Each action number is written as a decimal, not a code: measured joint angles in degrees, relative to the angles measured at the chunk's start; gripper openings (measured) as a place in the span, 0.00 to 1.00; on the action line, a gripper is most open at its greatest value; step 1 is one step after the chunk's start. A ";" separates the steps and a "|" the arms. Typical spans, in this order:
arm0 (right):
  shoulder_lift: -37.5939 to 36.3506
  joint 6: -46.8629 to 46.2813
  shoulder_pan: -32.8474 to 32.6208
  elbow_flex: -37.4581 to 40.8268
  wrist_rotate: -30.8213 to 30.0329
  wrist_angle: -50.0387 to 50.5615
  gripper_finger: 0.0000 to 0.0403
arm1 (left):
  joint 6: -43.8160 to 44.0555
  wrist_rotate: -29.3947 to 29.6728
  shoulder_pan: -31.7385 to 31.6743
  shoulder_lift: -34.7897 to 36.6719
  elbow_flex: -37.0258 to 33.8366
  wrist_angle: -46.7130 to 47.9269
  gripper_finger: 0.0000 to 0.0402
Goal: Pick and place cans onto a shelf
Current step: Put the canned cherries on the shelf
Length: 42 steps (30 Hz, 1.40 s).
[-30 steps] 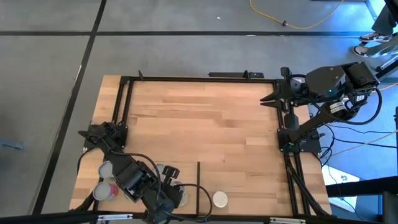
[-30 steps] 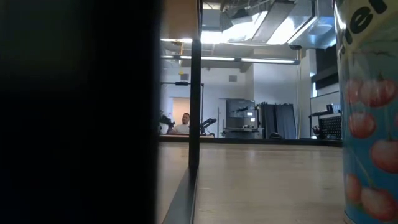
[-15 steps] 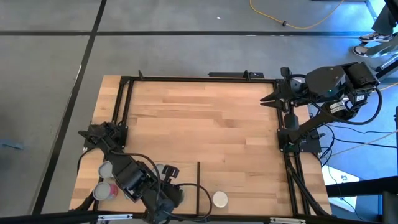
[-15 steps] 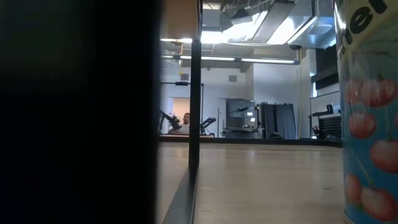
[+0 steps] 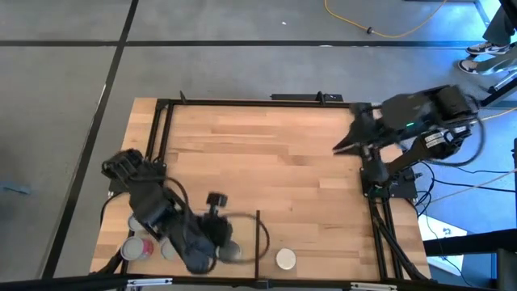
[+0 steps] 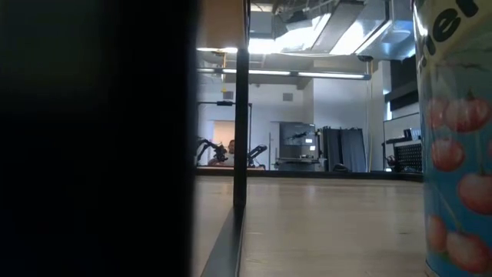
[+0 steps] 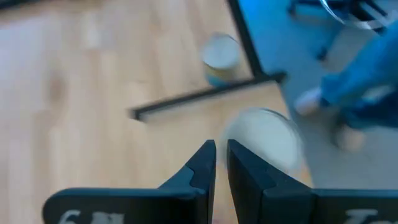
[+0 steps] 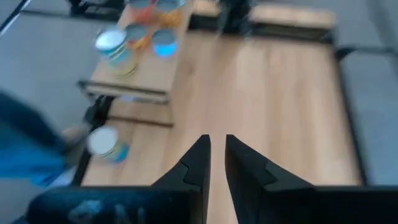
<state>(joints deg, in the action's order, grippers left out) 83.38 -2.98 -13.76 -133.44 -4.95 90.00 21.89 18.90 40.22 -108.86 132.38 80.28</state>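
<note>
The shelf [image 5: 245, 222] [image 8: 146, 71] is the raised wood board at the table's near left, with a black edge bar [image 7: 205, 96]. Several cans stand on it, among them a red-topped one [image 5: 142, 247] and a grey-topped one [image 5: 232, 251] [image 7: 264, 140]. A white-topped can [image 5: 284, 259] [image 7: 220, 55] [image 8: 103, 142] stands on the table just right of the bar. My left gripper [image 5: 218, 234] [image 7: 221, 155] hangs shut over the shelf beside the grey-topped can, with nothing between its fingers. My right gripper [image 5: 339, 145] [image 8: 217, 146] is slightly open and raised over the table's far right.
A black frame [image 5: 258, 103] runs round the tabletop. In the low view a dark mass fills the left half, a black post [image 6: 241, 138] stands mid-picture, and a cherry-printed can [image 6: 457, 154] fills the right edge. A person [image 6: 229, 150] sits far behind.
My left gripper has risen and drawn back toward the table's far edge, away from the near end of the shelf, tipping as it went. The grey-topped can it hung over now shows clear of it. My right gripper has tipped, its tip shifting a little toward the near edge.
</note>
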 joint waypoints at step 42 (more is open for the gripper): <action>28.97 -6.12 -11.53 37.48 25.87 -37.47 0.12 | -1.46 6.95 -3.08 11.54 0.07 7.67 0.08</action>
<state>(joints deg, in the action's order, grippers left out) 112.36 -9.10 -25.29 -95.96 20.92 52.53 20.43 25.85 37.15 -97.32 132.44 87.95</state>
